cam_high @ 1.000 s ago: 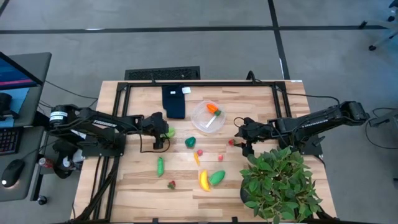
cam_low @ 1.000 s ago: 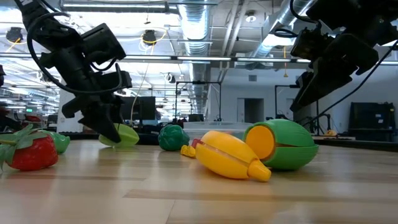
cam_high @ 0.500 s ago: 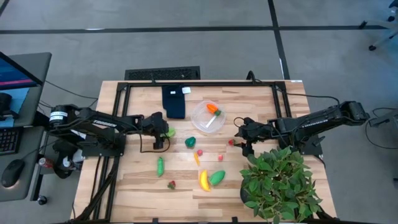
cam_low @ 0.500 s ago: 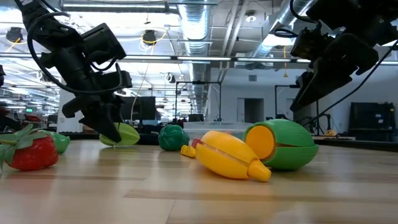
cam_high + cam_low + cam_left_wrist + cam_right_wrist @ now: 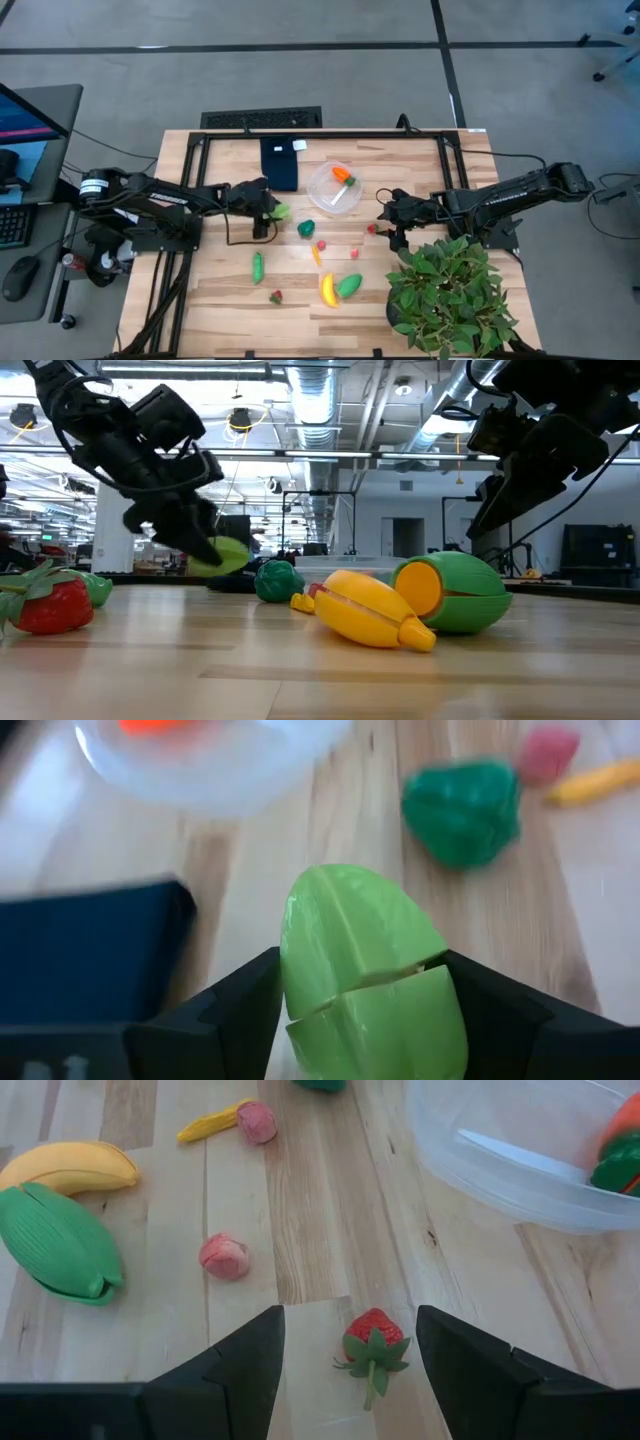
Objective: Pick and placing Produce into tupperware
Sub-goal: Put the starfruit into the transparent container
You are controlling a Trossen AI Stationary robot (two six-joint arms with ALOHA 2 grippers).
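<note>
Left gripper (image 5: pixel 272 211) grips one light-green piece (image 5: pixel 280 211); open right gripper (image 5: pixel 385 224) hovers over one strawberry (image 5: pixel 372 229), at the tupperware's (image 5: pixel 333 189) four o'clock.

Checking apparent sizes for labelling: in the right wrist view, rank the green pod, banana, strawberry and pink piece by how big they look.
1. Green pod
2. Banana
3. Strawberry, nearest the camera
4. Pink piece

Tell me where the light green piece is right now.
In the high view, the light green piece sits in the left gripper, lifted off the table, between the blue cloth and the dark green piece.
</note>
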